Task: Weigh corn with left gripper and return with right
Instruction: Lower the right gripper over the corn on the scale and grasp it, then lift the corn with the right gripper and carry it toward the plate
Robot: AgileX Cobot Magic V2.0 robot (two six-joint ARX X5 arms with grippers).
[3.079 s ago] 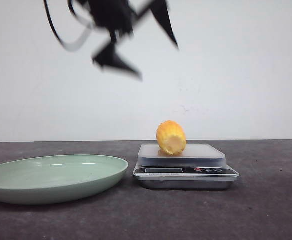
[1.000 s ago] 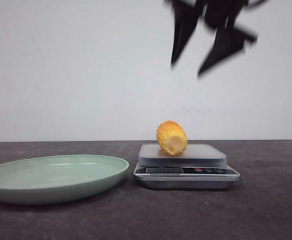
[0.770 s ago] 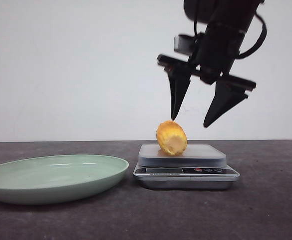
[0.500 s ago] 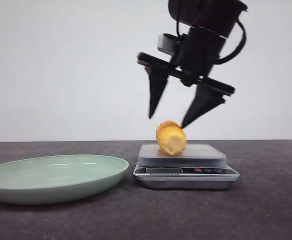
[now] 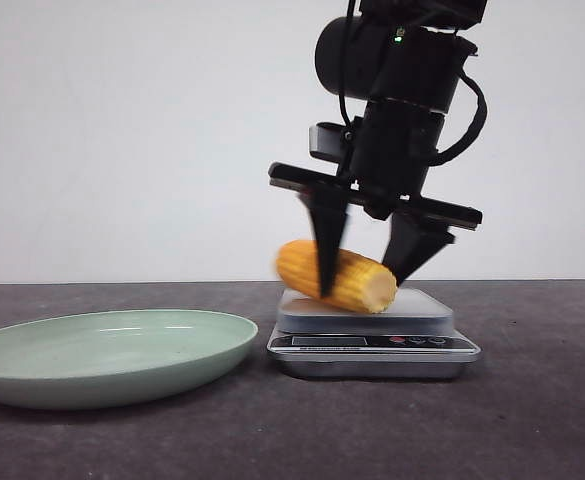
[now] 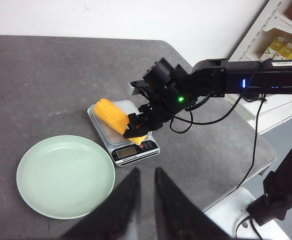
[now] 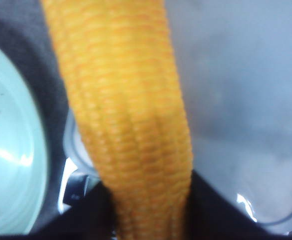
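The corn point(image 5: 352, 280) is a yellow-orange cob piece lying lengthwise over the platform of the silver kitchen scale point(image 5: 372, 345), its pale cut end to the right. My right gripper point(image 5: 362, 285) has come down from above and is closing on the corn, one finger in front of it and one behind. In the right wrist view the corn point(image 7: 131, 115) fills the gap between the dark fingers point(image 7: 96, 215). I cannot tell whether it still rests on the platform. My left gripper point(image 6: 146, 171) is high above the table, empty, fingers nearly together.
A pale green plate point(image 5: 102, 350) lies left of the scale on the dark table; it also shows in the left wrist view point(image 6: 66, 175). The table's edge and shelves with bottles point(image 6: 280, 47) are at the right side.
The right gripper came down from above the scale and began to close around the corn. The corn turned from end-on to lying sideways. The left arm had left the front view before that.
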